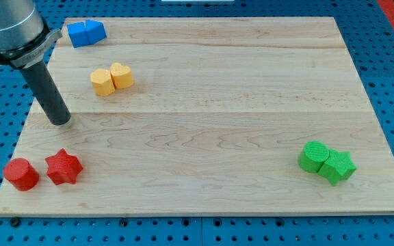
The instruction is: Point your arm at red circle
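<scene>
Two red blocks: my tip (61, 122) behind and right of red circle (20, 173), apart.

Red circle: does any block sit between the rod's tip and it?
No. My tip is behind and to the right of the red circle with bare board between; the red star sits to the circle's right, off that line.

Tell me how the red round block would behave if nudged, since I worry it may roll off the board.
The red round block stands on its flat end, so it would probably slide, not roll. It looks squat, so tipping seems unlikely. It sits near the wooden board's lower-left edge, so a push leftward could send it off. My tip is behind and to the right of it, apart.
</scene>
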Motion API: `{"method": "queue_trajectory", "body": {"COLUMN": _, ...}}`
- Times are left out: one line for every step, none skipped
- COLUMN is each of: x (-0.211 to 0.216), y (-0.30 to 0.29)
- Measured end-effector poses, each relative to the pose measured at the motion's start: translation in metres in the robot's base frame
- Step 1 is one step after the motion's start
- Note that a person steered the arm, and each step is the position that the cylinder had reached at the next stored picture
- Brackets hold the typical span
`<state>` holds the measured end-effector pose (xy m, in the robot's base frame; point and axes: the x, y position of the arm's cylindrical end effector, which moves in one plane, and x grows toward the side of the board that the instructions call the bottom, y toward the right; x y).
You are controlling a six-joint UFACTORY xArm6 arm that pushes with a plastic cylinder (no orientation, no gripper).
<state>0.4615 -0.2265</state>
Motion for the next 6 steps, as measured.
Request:
{"method": "queue_trajectory", "body": {"x": 0.000, "y": 0.000}}
{"method": "queue_trajectory", "body": {"x": 0.002, "y": 0.027}}
{"method": "queue_trajectory", "body": {"x": -0.016, "y": 0.071}}
{"method": "queue_trajectory", "body": {"x": 0.016, "y": 0.021}}
{"method": "queue_trajectory", "body": {"x": 0.047, "y": -0.075}}
{"method": "queue_trajectory", "body": {"x": 0.093, "y": -0.077}}
